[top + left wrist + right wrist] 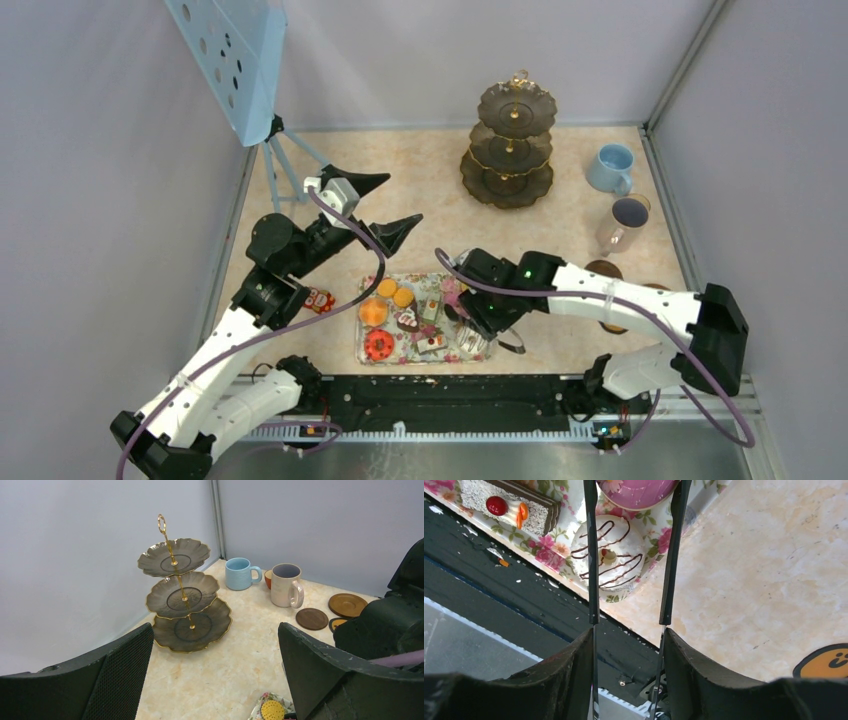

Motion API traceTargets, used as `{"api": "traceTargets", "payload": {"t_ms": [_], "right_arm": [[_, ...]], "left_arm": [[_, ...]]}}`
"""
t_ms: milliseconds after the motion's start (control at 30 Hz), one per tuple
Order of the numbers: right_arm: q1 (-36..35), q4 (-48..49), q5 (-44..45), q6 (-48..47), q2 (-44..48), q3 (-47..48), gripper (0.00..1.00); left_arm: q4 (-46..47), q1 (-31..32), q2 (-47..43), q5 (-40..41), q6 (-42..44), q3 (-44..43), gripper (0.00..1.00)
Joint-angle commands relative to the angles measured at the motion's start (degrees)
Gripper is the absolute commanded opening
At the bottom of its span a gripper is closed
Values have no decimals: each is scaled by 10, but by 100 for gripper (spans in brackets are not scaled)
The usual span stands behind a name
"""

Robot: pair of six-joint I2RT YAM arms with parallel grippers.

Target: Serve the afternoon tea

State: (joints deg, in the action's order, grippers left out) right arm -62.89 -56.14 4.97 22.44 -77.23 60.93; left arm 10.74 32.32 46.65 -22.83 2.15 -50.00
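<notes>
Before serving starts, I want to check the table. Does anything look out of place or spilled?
Yes. One small red-and-white treat lies on the table just left of the floral tray, apart from the other sweets, which sit on the tray.

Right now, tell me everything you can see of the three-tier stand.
The three-tier stand is upright at the far side of the marbled tabletop, near the back wall. Three dark, bronze-brown scalloped plates with gold rims, growing larger downward, sit on a thin gold centre rod topped by a ring handle. It looks like glossy metal or glass. All tiers are bare. Only its bottom plate meets the tabletop; the light-blue mug beside it stands apart.
</notes>
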Motion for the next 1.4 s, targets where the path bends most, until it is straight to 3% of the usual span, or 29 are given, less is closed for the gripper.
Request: {"api": "traceTargets", "payload": {"t_ms": [0, 133, 233, 433, 600, 967, 1367], "right_arm": [[-8, 19, 39, 19, 59, 33, 32], [-8, 15, 99, 38, 104, 38, 24], [11, 9, 178, 44, 124, 46, 24], [168, 120, 198, -5, 133, -1, 21], [244, 223, 232, -67, 108, -45, 21], [402, 432, 190, -180, -4, -65, 19], [429, 585, 159, -247, -111, -53, 19]], "left_arm": [[16, 2, -6, 4, 5, -5, 99], [15, 2, -6, 5, 5, -5, 99], [15, 3, -7, 3, 4, -6, 99], [19, 4, -17, 3, 1, -3, 99], [24, 10, -21, -6, -6, -2, 99], [35, 40, -45, 18, -17, 6, 99], [23, 86, -78, 123, -7, 10, 99]]}}
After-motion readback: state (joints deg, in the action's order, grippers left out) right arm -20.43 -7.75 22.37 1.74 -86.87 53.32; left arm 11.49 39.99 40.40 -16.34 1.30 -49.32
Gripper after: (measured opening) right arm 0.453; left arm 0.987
